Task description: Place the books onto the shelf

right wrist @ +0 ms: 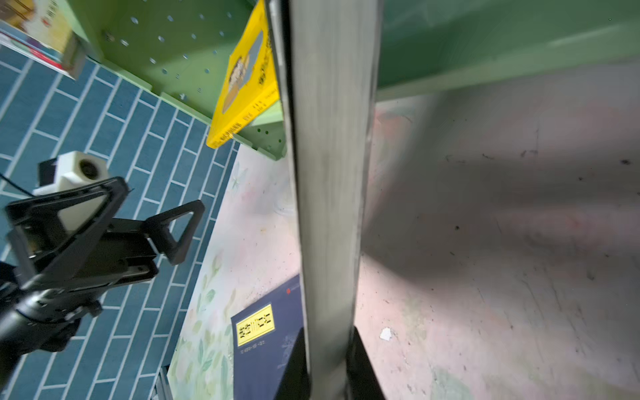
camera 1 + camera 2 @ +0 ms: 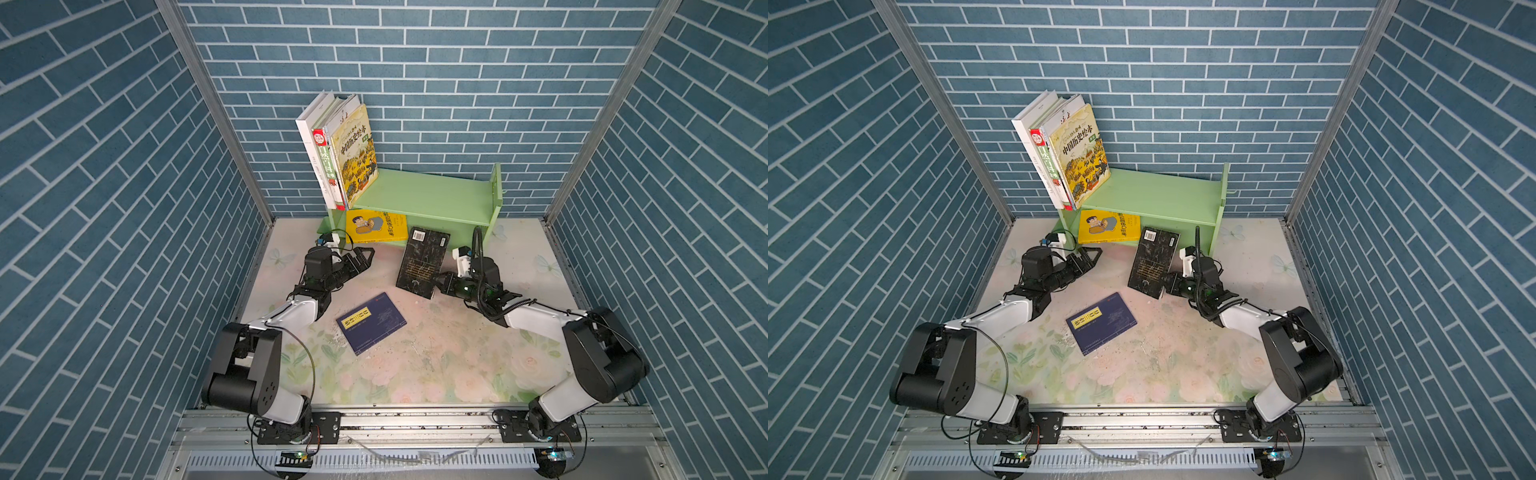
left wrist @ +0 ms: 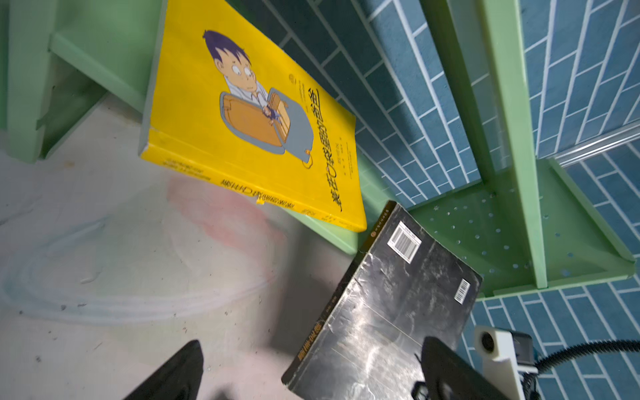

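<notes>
Nearest the bases, the navy book [image 2: 371, 323] lies flat on the table [image 2: 457, 353] between the two arms, untouched. Beyond it the right gripper [image 2: 435, 289] is clamped on the near corner of the black book [image 2: 422, 262], whose long axis runs away from the claw toward the free right part of the shelf's [image 2: 436, 199] lower tier. The left gripper [image 2: 361, 262] hangs wide open and empty just before the bright yellow book [image 2: 376, 226], which lies flat on that tier. Farthest, the standing books [image 2: 340, 153] lean at the upper tier's left end.
</notes>
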Motion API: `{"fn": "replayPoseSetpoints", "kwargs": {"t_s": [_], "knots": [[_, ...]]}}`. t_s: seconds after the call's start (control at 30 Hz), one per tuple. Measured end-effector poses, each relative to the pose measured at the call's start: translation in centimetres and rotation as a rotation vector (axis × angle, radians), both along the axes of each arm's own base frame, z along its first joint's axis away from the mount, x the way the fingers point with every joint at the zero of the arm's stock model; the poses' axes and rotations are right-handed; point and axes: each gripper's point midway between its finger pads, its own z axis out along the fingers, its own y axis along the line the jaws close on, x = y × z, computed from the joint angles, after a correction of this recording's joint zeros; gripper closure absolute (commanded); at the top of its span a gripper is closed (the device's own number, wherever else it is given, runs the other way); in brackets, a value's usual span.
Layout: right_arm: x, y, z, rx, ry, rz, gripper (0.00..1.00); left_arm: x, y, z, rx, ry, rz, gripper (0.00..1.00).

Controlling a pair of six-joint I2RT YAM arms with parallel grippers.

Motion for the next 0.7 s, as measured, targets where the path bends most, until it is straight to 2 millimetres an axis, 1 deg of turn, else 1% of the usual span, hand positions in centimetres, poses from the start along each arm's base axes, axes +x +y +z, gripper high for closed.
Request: {"fn": "replayPoseSetpoints", "kwargs": {"t_s": [0.07,0.17,0.27,0.33,0.4,0.6,0.7], "knots": [[-0.3,-0.3,1.3,0.007,-0.018,-0.008,1.00,0.8,-0.1,0.1,-0.031,-0.007,0.012,0.00],[-0.7,-0.7,2.6,0.014,-0.036,-0.015,1.00,2.2,-0.4,-0.3,-0.081,-0.009,0.026,0.00],[-1.3,-0.8,3.2,0.016,-0.043,-0.014,1.00,3.3,-0.6,-0.9,-0.118,-0.007,0.036,0.00],[-1.8,-0.9,3.4,0.011,-0.037,-0.010,1.00,4.0,-0.7,-0.9,-0.137,-0.015,0.040,0.00],[-2.2,-0.9,3.4,0.007,-0.031,-0.007,1.00,4.5,-0.8,-0.6,-0.149,-0.028,0.043,0.00],[-3.0,-1.1,3.6,-0.001,-0.020,-0.008,1.00,5.6,-0.8,1.8,-0.176,-0.102,0.052,0.00],[-3.4,-1.3,3.5,0.000,-0.008,-0.018,1.00,6.3,-0.5,2.3,-0.185,-0.121,0.061,0.00]]}}
